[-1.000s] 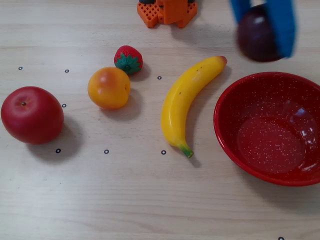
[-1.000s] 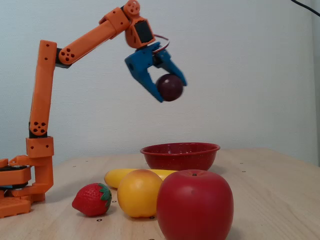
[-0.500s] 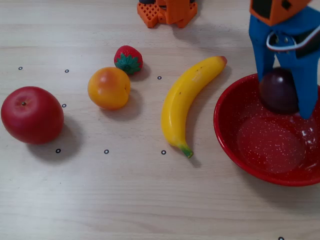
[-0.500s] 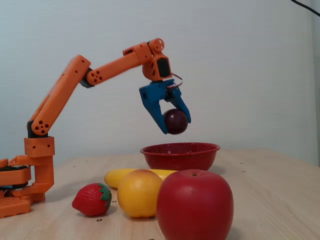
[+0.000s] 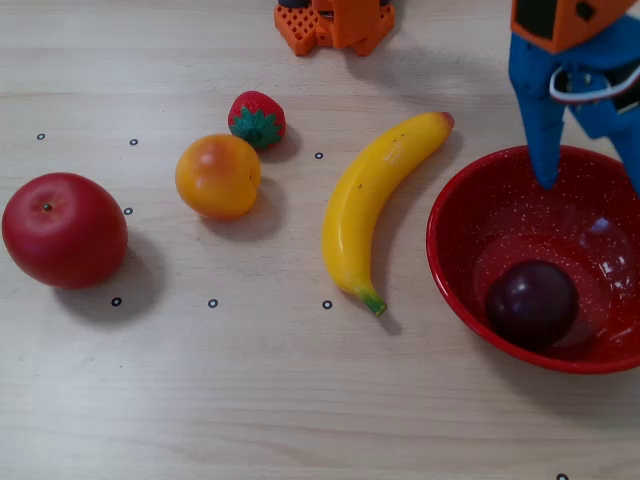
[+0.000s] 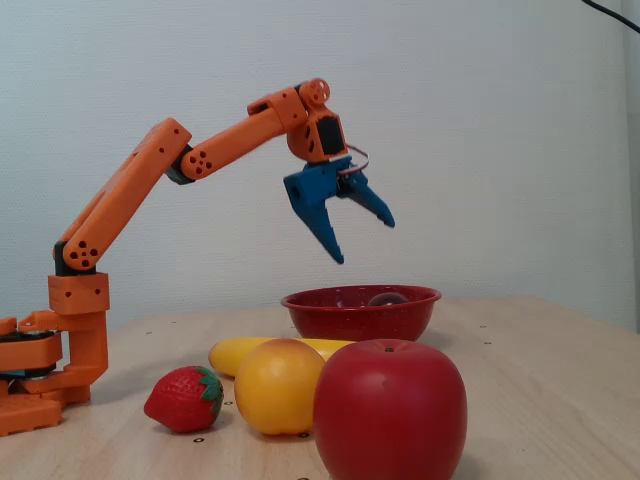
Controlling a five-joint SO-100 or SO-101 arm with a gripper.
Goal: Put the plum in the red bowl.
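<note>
Plum in the bowl, our fingers empty above it.

Left to right in the top-down fixed view: the red bowl (image 5: 455,240) fills the lower right of frame, the plum (image 5: 531,303) resting inside toward its lower side. Our gripper (image 6: 365,240) hangs at upper right, directly above the bowl, clear of it, fingers spread wide and holding nothing; we judge only withdrawal remains.

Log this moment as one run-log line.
plum: resting in red bowl | claw: open, empty, above bowl | apple, banana: on table
</note>
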